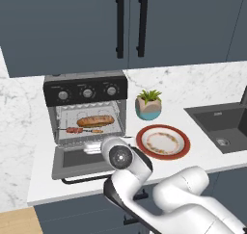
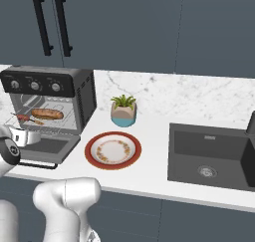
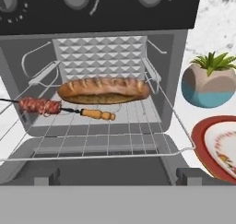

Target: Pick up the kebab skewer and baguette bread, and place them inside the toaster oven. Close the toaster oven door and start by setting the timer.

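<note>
The bread (image 3: 104, 90) and the meat stick (image 3: 55, 108) both lie on the wire rack inside the little oven (image 1: 87, 117), meat stick just in front of the bread. The door (image 1: 79, 162) hangs down open. The end effector (image 2: 24, 136) is open and holds nothing, just above the door. Next job, I think: shut the door. Go under its front edge and lift gently so the rack does not shake. One bread, one meat stick, three knobs (image 1: 87, 92), one plate (image 1: 163, 141), one plant (image 1: 148, 104).

Open toaster oven door (image 1: 79, 162) across approach
</note>
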Tool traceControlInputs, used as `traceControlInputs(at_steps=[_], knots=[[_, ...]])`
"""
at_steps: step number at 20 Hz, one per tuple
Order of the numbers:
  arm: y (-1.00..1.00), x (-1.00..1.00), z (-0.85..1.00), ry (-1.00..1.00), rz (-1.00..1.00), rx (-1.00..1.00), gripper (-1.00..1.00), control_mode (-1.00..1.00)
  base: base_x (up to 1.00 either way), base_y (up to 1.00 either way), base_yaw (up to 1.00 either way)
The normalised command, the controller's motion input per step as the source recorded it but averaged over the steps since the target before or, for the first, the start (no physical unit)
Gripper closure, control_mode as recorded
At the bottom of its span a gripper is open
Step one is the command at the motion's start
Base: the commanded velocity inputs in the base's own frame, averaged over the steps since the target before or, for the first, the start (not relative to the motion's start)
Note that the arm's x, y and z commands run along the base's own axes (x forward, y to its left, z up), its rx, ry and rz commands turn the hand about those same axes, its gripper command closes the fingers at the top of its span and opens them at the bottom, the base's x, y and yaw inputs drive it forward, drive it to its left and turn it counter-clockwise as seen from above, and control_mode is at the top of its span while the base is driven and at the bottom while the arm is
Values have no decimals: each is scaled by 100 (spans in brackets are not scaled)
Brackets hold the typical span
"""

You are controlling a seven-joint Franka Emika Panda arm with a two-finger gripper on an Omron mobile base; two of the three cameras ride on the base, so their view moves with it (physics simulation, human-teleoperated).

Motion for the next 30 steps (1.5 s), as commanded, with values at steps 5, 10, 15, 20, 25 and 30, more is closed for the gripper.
traceControlInputs(at_steps=[5, 10, 15, 20, 25, 30], knots=[[19, 15, -1, -2, 9, 0, -100, -100, 0, 0, 0], [19, 3, -1, -3, 3, 0, -100, -100, 0, 0, 0], [13, 1, 0, -3, 0, 0, -100, -100, 0, 0, 0], [14, 0, -9, -1, 0, 0, -100, -100, 0, 0, 0], [4, 2, -7, 0, 0, 1, -100, -100, 0, 0, 0], [0, 20, 0, 0, -1, 6, -100, -100, 0, 0, 0]])
